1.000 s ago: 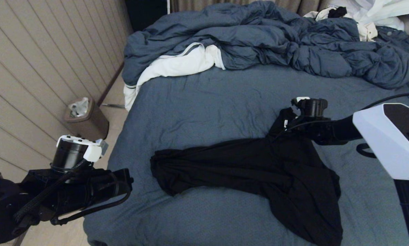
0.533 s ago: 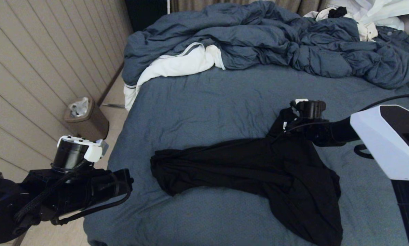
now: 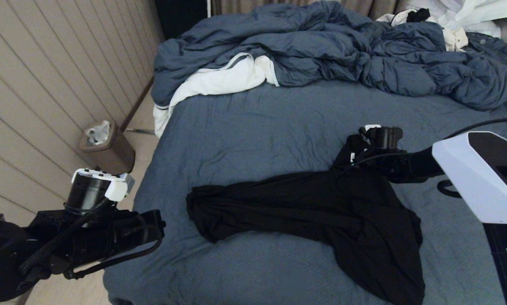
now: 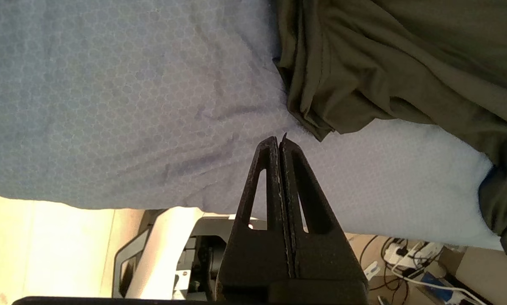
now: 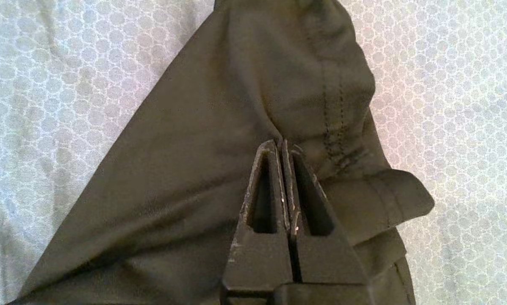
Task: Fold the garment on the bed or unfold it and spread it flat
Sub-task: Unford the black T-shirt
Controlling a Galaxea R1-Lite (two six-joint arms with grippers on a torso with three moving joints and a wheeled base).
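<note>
The right end effector [image 5: 282, 144] is pinching a fold of the garment [image 3: 304, 207] mid-bed [image 3: 253, 127]; the left end effector [image 4: 278, 142] is hovering closed, empty, just inside the bed's left edge.

We see a plain black thin-jersey T-shirt [image 3: 321, 212] with black stitching along its hem, which reads olive-dark in the wrist views. The wide bed's slate-blue sheet [image 3: 257, 127] carries a fine pale honeycomb print close up. The rumpled blue-grey duvet [image 3: 342, 46] shows a white lining with a dark stripe. White clothes [image 3: 461, 12] lie beyond it. The ribbed wall panelling [image 3: 45, 76] is beige, the small bin [image 3: 107, 148] brown. Both arms are black; the right one bears a white shell [image 3: 473, 178].
</note>
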